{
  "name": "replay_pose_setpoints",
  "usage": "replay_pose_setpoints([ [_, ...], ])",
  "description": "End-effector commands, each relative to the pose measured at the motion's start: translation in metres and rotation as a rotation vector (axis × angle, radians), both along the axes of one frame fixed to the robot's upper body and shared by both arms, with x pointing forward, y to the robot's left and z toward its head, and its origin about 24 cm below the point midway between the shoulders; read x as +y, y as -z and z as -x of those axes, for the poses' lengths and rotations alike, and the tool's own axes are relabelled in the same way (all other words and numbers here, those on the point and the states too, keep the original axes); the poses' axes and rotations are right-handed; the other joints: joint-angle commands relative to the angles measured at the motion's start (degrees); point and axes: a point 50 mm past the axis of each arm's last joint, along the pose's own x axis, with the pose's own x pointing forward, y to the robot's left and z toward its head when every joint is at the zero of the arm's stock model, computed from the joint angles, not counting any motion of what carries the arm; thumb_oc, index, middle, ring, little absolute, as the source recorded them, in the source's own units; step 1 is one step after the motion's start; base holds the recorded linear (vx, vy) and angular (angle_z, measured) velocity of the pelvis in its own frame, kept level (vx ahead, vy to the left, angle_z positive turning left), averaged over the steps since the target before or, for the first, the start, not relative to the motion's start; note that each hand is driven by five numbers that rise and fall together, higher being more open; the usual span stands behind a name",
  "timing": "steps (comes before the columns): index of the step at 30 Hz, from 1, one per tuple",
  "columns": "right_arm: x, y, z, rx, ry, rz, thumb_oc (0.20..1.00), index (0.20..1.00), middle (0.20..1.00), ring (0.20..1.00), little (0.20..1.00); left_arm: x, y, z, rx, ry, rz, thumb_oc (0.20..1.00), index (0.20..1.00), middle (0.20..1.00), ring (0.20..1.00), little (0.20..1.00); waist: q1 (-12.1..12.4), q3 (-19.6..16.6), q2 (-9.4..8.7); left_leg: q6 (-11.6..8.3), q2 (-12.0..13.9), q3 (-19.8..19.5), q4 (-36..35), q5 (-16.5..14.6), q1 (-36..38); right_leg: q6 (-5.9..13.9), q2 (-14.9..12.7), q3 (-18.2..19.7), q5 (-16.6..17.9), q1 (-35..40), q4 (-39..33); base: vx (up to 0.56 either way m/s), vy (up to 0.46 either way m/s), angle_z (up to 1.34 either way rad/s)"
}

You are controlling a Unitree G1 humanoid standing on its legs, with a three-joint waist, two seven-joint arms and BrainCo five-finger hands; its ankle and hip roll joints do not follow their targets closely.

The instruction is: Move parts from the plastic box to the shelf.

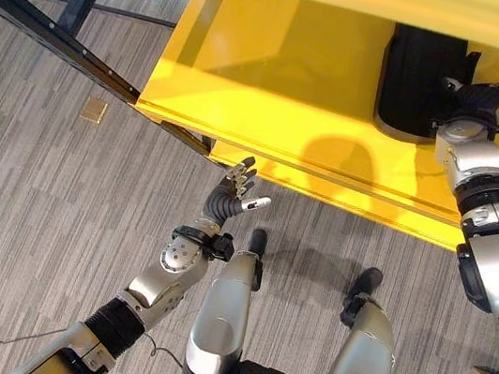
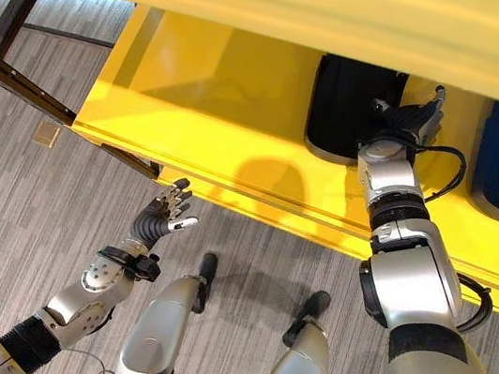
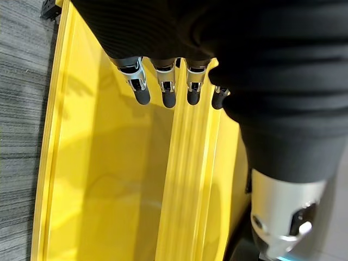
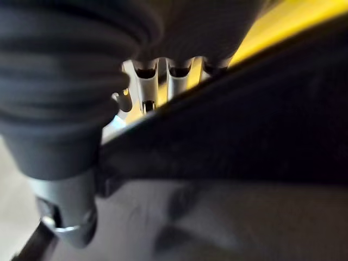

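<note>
Yellow shelf [image 1: 276, 77] carried a black part [image 2: 343, 107]; our right hand [image 2: 410, 118] rested on it, fingers open. Our left hand [image 1: 234, 194] hung released. We judged placement nearly complete.

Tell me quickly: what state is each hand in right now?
Left hand: open, holding nothing, above the floor before the yellow shelf.
Right hand: at the black part on the shelf; fingers open.
</note>
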Motion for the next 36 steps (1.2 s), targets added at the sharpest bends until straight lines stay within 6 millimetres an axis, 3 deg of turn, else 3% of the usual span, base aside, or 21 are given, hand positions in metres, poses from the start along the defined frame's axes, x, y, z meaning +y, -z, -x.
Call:
replay_pose_setpoints([
  [1, -0.015, -0.007, 0.006, -0.074, 0.052, -0.032, 1.0, 1.0, 1.0, 1.0, 1.0, -0.006, -0.017, 0.009, -0.084, 0.049, 0.039, 1.0, 1.0, 1.0, 1.0, 1.0, 1.2, 0.3, 1.3, 0.29, 2.1, 3.0, -3.1, 2.5, 2.7, 2.55, -1.5, 0.2, -3.5, 0.8, 7.1, 0.0, 0.0, 0.0],
  [8, -0.01, -0.021, 0.008, -0.239, 0.029, -0.098, 1.0, 1.0, 1.0, 1.0, 1.0, -0.007, -0.017, 0.01, -0.078, 0.077, 0.035, 1.0, 1.0, 1.0, 1.0, 1.0, 0.9, 0.3, 1.21, 0.35, 1.9, 3.2, -4.1, 2.8, 4.4, 2.51, -1.4, 0.2, -3.3, 2.5, 6.0, 0.0, 0.0, 0.0],
  [14, 0.01, -0.044, 0.009, -0.389, -0.121, -0.083, 1.0, 1.0, 1.0, 1.0, 1.0, -0.006, -0.015, 0.014, -0.078, 0.088, 0.034, 1.0, 1.0, 1.0, 1.0, 1.0, 0.7, 0.3, 0.88, 0.41, 1.5, 3.4, -6.0, 3.1, 7.9, 2.62, -1.3, 0.1, -3.1, 6.0, 4.3, 0.0, 0.0, 0.0],
  [19, 0.026, -0.036, 0.01, -0.396, -0.261, -0.108, 1.0, 1.0, 1.0, 1.0, 1.0, -0.001, -0.011, 0.018, -0.084, 0.081, 0.029, 1.0, 1.0, 1.0, 1.0, 1.0, 0.2, 0.3, 0.16, 0.26, 1.7, 3.6, -7.9, 3.7, 11.1, 2.5, -0.8, 0.2, -2.9, 9.3, 2.3, 0.0, 0.0, 0.0],
  [22, 0.039, -0.014, 0.012, -0.352, -0.36, -0.148, 1.0, 1.0, 1.0, 1.0, 1.0, 0.004, -0.008, 0.022, -0.088, 0.072, 0.029, 1.0, 1.0, 1.0, 1.0, 1.0, -0.3, -0.7, -0.49, 0.18, 2.1, 3.5, -10.2, 4.3, 13.3, 2.49, -0.2, 0.4, -2.5, 11.5, -0.1, 0.01, -0.011, -0.02],
  [24, 0.047, 0.007, 0.016, -0.306, -0.435, -0.166, 1.0, 1.0, 1.0, 1.0, 1.0, 0.01, -0.006, 0.025, -0.091, 0.062, 0.027, 1.0, 1.0, 1.0, 1.0, 1.0, -0.8, -2.0, -1.11, 0.01, 2.5, 3.6, -12.3, 5.0, 14.8, 2.55, 0.5, 0.5, -2.1, 13.0, -2.2, 0.02, -0.008, -0.04],
  [25, 0.058, 0.029, 0.022, -0.253, -0.487, -0.205, 1.0, 1.0, 1.0, 1.0, 1.0, 0.014, -0.003, 0.027, -0.089, 0.047, 0.027, 1.0, 1.0, 1.0, 1.0, 1.0, -1.4, -3.2, -1.66, -0.21, 3.0, 3.7, -14.0, 5.8, 16.1, 2.57, 1.0, 0.8, -1.7, 14.4, -4.0, 0.05, -0.008, -0.14],
  [28, 0.069, 0.059, 0.031, -0.166, -0.534, -0.27, 1.0, 1.0, 1.0, 1.0, 1.0, 0.018, -0.001, 0.03, -0.085, 0.029, 0.033, 1.0, 1.0, 1.0, 1.0, 1.0, -2.3, -4.4, -2.27, -0.45, 3.5, 3.8, -15.7, 6.5, 17.4, 2.61, 1.7, 1.4, -1.3, 15.6, -5.7, 0.03, 0.003, -0.14],
  [30, 0.079, 0.089, 0.045, -0.087, -0.609, -0.324, 1.0, 1.0, 1.0, 1.0, 1.0, 0.023, 0.001, 0.033, -0.09, 0.01, 0.036, 1.0, 1.0, 1.0, 1.0, 1.0, -3.5, -5.6, -2.95, -0.78, 4.3, 4.2, -17.4, 7.5, 18.6, 2.66, 2.3, 1.7, -0.9, 16.6, -7.0, -0.01, 0.017, -0.09],
  [33, 0.101, 0.145, 0.09, 0.045, -0.764, -0.371, 1.0, 1.0, 1.0, 1.0, 1.0, 0.029, 0.006, 0.04, -0.085, -0.052, 0.05, 1.0, 1.0, 1.0, 1.0, 1.0, -6.4, -8.3, -4.31, -1.17, 5.5, 5.9, -19.4, 8.8, 20.5, 2.8, 3.2, 2.4, -0.4, 18.0, -8.9, -0.01, 0.055, -0.25],
  [36, 0.11, 0.151, 0.123, 0.031, -0.918, -0.326, 1.0, 1.0, 1.0, 1.0, 1.0, 0.034, 0.008, 0.044, -0.1, -0.104, 0.071, 1.0, 1.0, 1.0, 1.0, 1.0, -8.2, -10.4, -5.29, -1.23, 5.7, 7.1, -19.8, 8.7, 21.7, 3.14, 3.6, 3.0, 0.1, 18.9, -10.3, -0.04, 0.069, -0.2],
])
